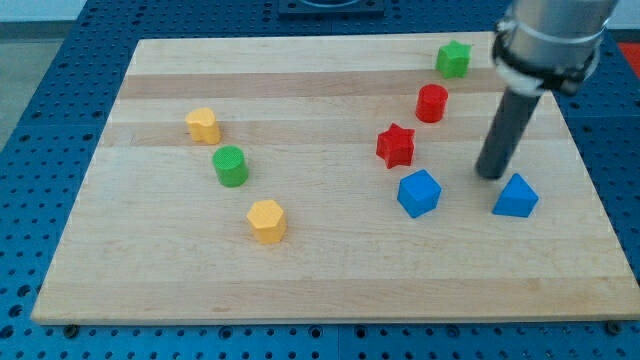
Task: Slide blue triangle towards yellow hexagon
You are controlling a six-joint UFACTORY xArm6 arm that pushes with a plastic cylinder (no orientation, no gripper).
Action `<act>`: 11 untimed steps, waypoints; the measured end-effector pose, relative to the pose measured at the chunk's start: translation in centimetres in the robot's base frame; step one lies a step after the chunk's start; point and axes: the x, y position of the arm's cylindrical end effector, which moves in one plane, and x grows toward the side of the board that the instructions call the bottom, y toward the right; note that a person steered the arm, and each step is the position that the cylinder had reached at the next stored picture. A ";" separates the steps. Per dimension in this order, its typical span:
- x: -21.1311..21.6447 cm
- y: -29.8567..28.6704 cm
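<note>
Blue marks the block the task names: the blue triangle point(516, 196) lies on the pale wooden bench point(330, 280) near the view's right edge, low on the board. My tip point(491, 174) stands just beside it, up and to the view's left of the block's upper corner; whether the two touch I cannot tell from this angle. I carry no fingers at all, only the straight dark rod, so nothing is clamped or held apart. The yellow hexagon point(267, 221) sits well apart from the triangle, across the board toward the view's left and slightly lower. Between them, closer to the triangle, rests a blue cube point(419, 193), with my tip standing between that cube and the triangle but a little higher in the view. A red star point(396, 145) lies just above and left of the cube, and a red cylinder point(432, 103) sits further up, with a green star point(453, 59) near the board's top edge. On the view's left half, a green cylinder point(230, 166) stands up and to the left of the hexagon, and another yellow block point(203, 125), its shape hard to make out, lies above and left of that cylinder.
</note>
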 end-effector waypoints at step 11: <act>2.4 12.8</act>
